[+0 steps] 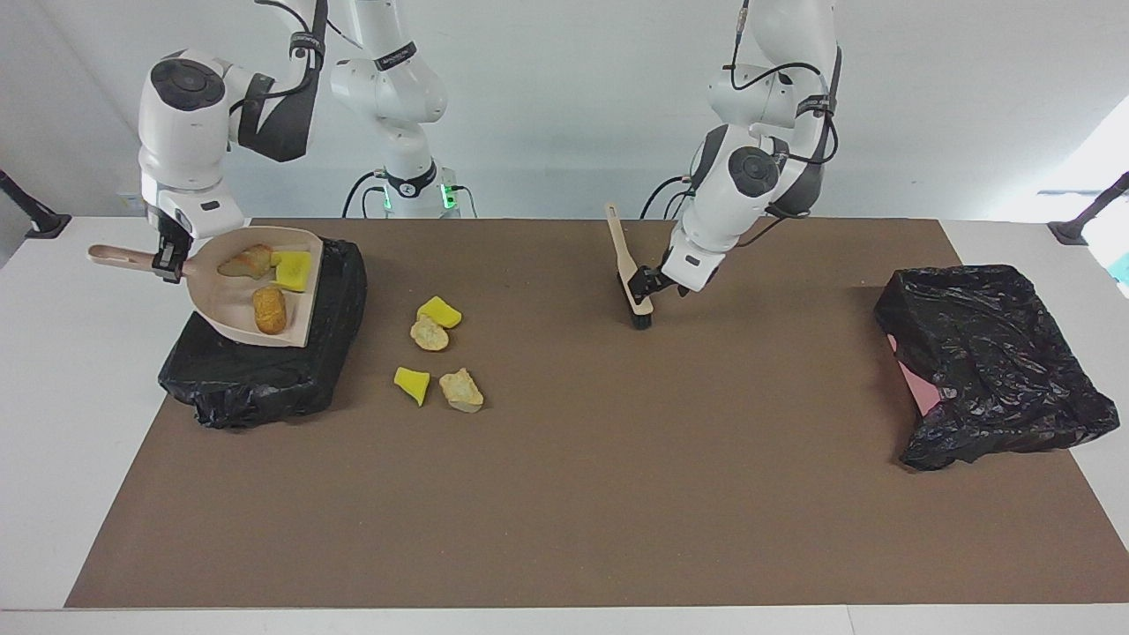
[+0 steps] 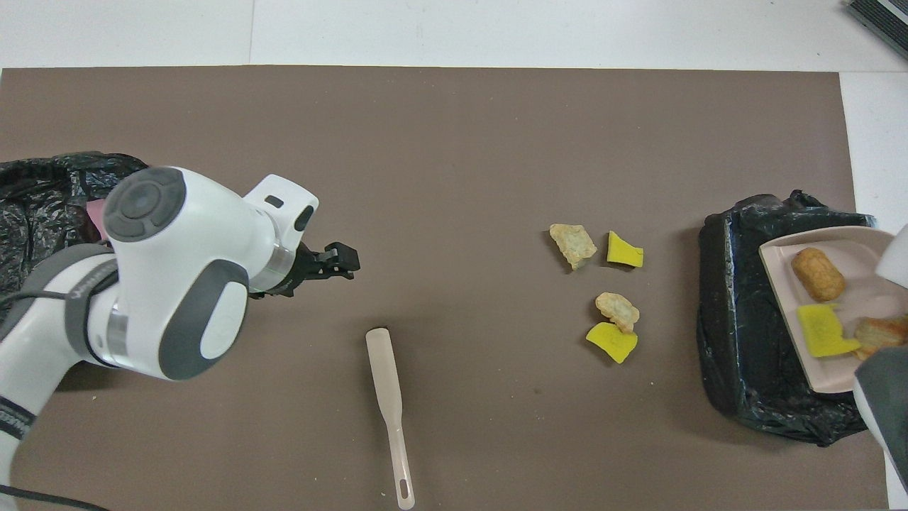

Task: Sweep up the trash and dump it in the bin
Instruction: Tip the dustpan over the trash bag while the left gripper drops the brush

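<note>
Right hand (image 1: pixel 168 262) pinches the handle of a beige plastic dustpan (image 1: pixel 256 304), holding it tilted over a black-bagged bin (image 1: pixel 265 379) at the right arm's end of the tabletop (image 1: pixel 53 370). Three pieces of trash lie in the pan: a bright yellow sponge wedge (image 1: pixel 294 270), a streaked tan bread-like lump (image 1: pixel 247 262) and an orange-brown bread-like lump (image 1: pixel 270 309). Four more pieces lie on the brown mat (image 1: pixel 617 459) beside the bin, toward the middle: a yellow wedge (image 1: pixel 439 311) touching a tan lump (image 1: pixel 429 333), and farther from the robots a small yellow wedge (image 1: pixel 412 384) just beside a pale tan lump (image 1: pixel 462 390).

Left hand (image 2: pixel 340 261) is spread, its fingers empty, over the mat near a beige-handled brush (image 2: pixel 390 411); in the overhead view it is apart from the brush, which lies flat on the mat with its handle toward the robots. A second black-bagged bin (image 1: pixel 988 362), showing some pink, sits at the left arm's end of the tabletop.
</note>
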Available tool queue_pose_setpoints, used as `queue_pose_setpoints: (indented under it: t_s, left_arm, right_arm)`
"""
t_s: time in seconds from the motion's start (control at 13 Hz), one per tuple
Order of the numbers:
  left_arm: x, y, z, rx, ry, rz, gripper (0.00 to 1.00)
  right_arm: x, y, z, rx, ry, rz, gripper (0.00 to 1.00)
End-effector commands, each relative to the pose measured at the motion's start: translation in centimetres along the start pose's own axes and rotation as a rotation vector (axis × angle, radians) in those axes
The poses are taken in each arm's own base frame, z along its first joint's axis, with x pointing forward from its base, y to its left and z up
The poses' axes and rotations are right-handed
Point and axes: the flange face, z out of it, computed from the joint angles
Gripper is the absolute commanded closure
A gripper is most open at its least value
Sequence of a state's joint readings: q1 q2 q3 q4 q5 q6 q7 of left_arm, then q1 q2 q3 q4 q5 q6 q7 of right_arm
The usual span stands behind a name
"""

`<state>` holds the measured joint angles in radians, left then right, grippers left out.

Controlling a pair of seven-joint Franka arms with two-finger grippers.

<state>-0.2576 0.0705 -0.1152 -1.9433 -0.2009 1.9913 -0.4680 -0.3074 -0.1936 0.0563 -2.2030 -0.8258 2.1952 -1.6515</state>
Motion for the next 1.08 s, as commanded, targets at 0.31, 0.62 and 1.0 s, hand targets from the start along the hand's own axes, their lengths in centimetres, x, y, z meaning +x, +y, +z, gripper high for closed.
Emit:
queue_pose_setpoints:
  t_s: [0.31, 0.62, 1.0]
  left_arm:
    - [6.1, -9.6, -9.0, 0.059, 0.022, 0.165, 0.00]
    - [5.7, -12.3, -13.4, 0.184, 0.013, 0.279, 0.00]
    - [4.7, -13.1, -18.1, 0.190, 0.011, 0.288, 0.00]
  right_arm:
    - [1.2, -2.6, -2.8, -0.112, -0.326, -0.077, 1.00]
    - [0.6, -2.6, -3.5, -0.120, -0.419, -0.088, 1.00]
    - [0.5, -1.9, -5.9, -0.136, -0.455, -0.157, 1.00]
